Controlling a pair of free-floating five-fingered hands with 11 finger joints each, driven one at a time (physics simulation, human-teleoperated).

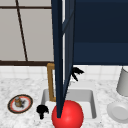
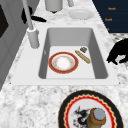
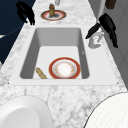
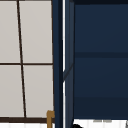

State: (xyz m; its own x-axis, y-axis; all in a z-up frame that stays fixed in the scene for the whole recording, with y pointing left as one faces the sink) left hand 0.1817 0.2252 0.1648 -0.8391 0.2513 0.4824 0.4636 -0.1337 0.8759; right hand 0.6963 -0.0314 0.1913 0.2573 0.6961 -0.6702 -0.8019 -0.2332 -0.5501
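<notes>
My right hand (image 1: 77,72) hangs open just right of the bottom edge of an open dark blue cabinet door (image 1: 59,62), not gripping it. It hovers behind the faucet (image 3: 95,41), close to the wall, with fingers stretched out (image 3: 107,26) (image 2: 30,16). My left hand (image 1: 42,110) floats over the sink's front left corner, fingers drooping and relaxed, holding nothing (image 2: 117,52) (image 3: 25,12). In the sink (image 2: 100,67) lie a red-rimmed plate (image 2: 63,62) (image 3: 64,68), a bread stick (image 2: 83,57) and a small brown piece (image 2: 83,49). A red round shape (image 1: 67,115) shows at the sink's front.
The left counter holds a patterned plate (image 1: 20,103) (image 2: 75,110) with a small jar on it. The right counter holds a white dish (image 1: 117,112) (image 3: 22,112) and a pale canister (image 1: 123,82). The wall cabinet (image 4: 100,62) stands open beside a window (image 4: 25,62).
</notes>
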